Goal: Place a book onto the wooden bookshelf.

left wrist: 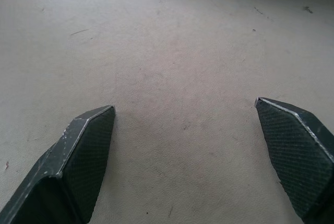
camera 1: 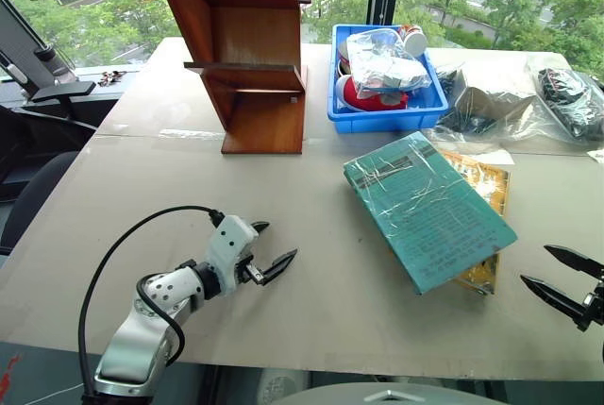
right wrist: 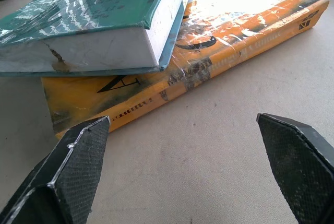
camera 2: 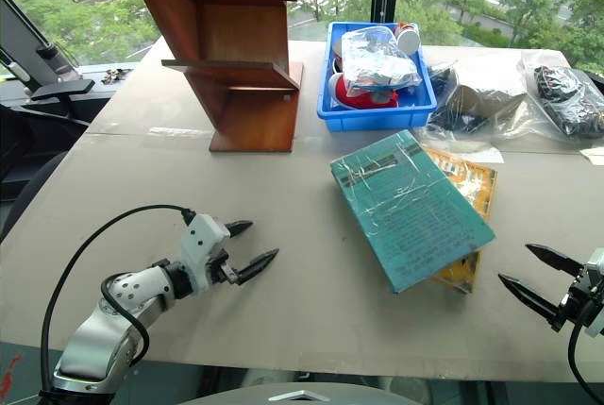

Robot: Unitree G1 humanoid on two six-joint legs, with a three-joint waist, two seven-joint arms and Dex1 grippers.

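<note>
A: What is sitting around the teal book [camera 1: 429, 209] on the table [camera 1: 330, 282]?

B: It is lying flat on top of a yellow book [right wrist: 209, 62], which is peeking out along its right and near edges. Just behind them a blue plastic bin [camera 1: 382, 120] is standing, and to the right of the bin two clear plastic bags [camera 1: 528, 103] with dark contents are lying. The wooden bookshelf [camera 1: 247, 56] is standing at the far left-centre of the table, well apart from the books, with open tabletop lying between them.

A: Which way is the teal book pointing?

B: Its long axis is running diagonally, from the far left corner near the bin toward the near right. In the right wrist view its white page edge is facing the right gripper.

A: What is the bin holding?

B: A clear bag of white items, something red beneath it and a small white container at the back; I cannot tell more.

A: And the grippers?

B: The left gripper [camera 1: 267, 256] is hovering over bare tabletop at the near left, fingers spread wide and holding nothing. The right gripper [camera 1: 562, 278] is sitting near the right edge, just beside the books' near corner, fingers equally wide and empty.
</note>
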